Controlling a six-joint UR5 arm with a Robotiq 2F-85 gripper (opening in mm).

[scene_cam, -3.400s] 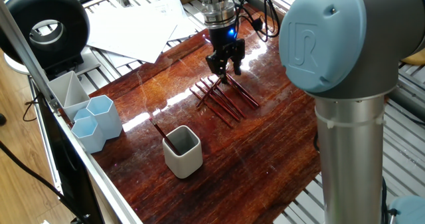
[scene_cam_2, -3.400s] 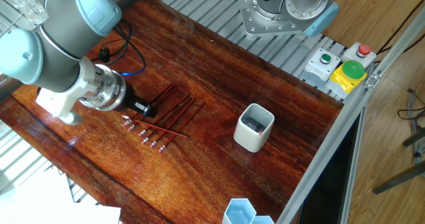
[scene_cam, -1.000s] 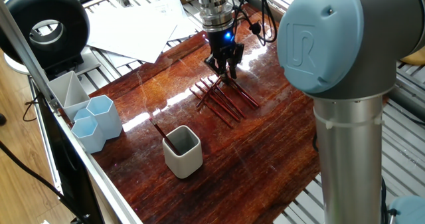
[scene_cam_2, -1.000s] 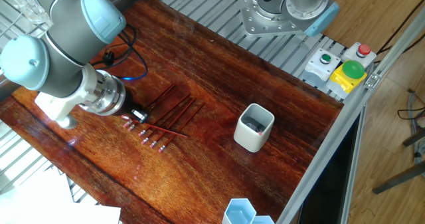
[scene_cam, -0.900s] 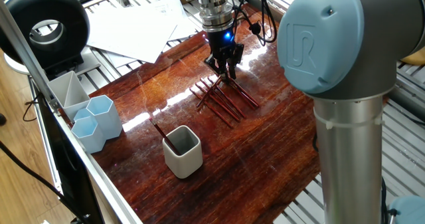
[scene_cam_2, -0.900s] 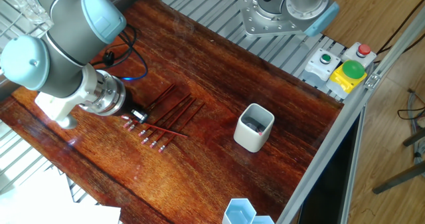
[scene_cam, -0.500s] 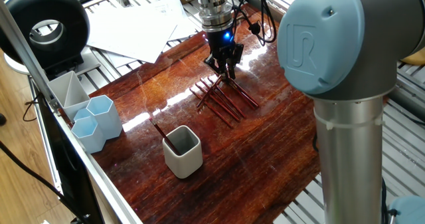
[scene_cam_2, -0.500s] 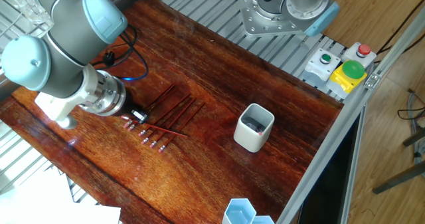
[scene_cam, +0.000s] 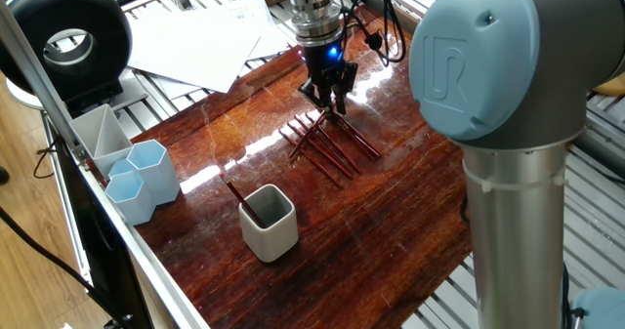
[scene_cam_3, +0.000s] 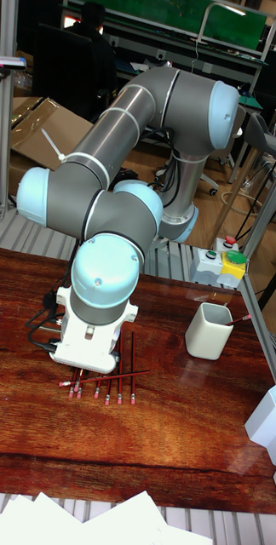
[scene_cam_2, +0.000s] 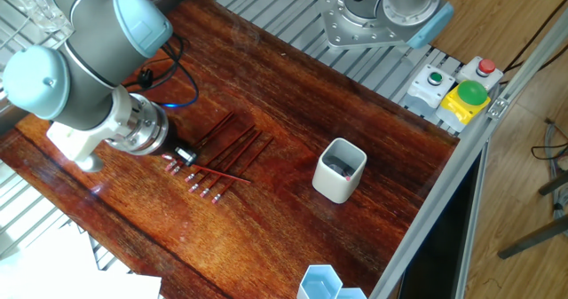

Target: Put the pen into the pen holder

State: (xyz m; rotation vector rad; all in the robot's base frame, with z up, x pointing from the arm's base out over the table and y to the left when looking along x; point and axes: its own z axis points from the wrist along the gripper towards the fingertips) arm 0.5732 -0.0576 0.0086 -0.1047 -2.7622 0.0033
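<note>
Several thin red pens (scene_cam: 330, 145) lie side by side on the dark wooden table (scene_cam: 391, 231), one lying across the others (scene_cam_2: 217, 174). My gripper (scene_cam: 332, 102) points steeply down at their far ends, its fingers half open there. From the other fixed view the gripper (scene_cam_2: 185, 153) sits at the left end of the row. The tall view hides the fingertips behind the wrist; the pens (scene_cam_3: 112, 383) show below it. The off-white pen holder (scene_cam: 269, 222) stands near the table's front edge with one pen (scene_cam: 232, 187) leaning in it.
Two pale blue hexagonal cups (scene_cam: 145, 176) and a grey compartment tray (scene_cam: 98, 134) stand at the left edge. Loose paper sheets (scene_cam: 205, 36) lie at the back. The arm's base (scene_cam_2: 382, 15) and a button box (scene_cam_2: 460, 90) sit beyond the table.
Since 3.4 s ago the fingers have drawn partly together and the gripper has shifted slightly towards the pens' ends. Over the last second nothing has visibly moved.
</note>
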